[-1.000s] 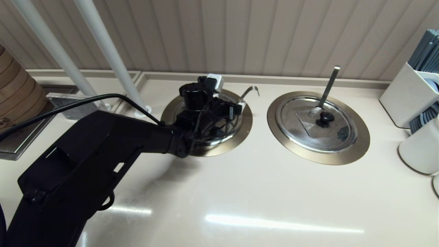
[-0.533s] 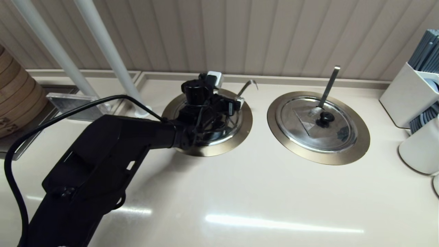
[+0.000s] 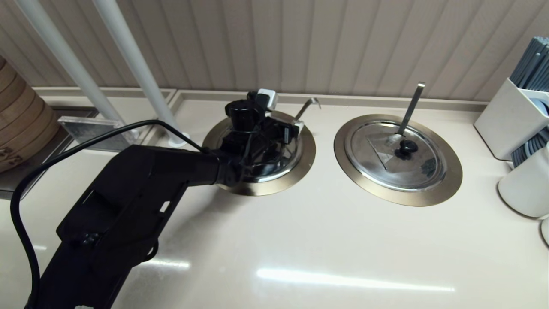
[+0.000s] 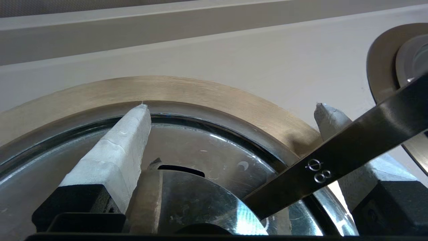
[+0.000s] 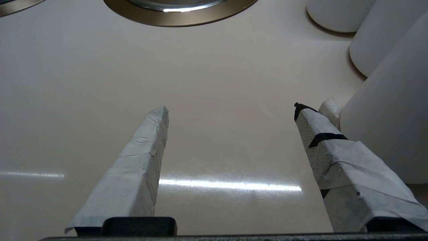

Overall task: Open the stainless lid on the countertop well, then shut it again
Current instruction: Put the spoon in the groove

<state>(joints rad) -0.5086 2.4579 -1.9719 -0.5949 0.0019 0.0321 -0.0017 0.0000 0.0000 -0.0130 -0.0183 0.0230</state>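
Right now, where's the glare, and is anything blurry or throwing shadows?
Head view: two bright streaks on the countertop, and the left arm casts a soft shadow there. Left wrist view: the stainless lid mirrors light, and the ladle handle crossing close up looks soft. Right wrist view: one long streak between the open right pincer's fingers.

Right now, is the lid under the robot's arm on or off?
On: the stainless lid sits flat inside the countertop well, with the left end effector open above it.

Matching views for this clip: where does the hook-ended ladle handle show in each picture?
Head view: the ladle handle rises from the far rim of the left bronze ring, beside the left end effector.
Left wrist view: dark bar crossing the right side.
Right wrist view: not in it.
Shared landmark: the bronze ring.
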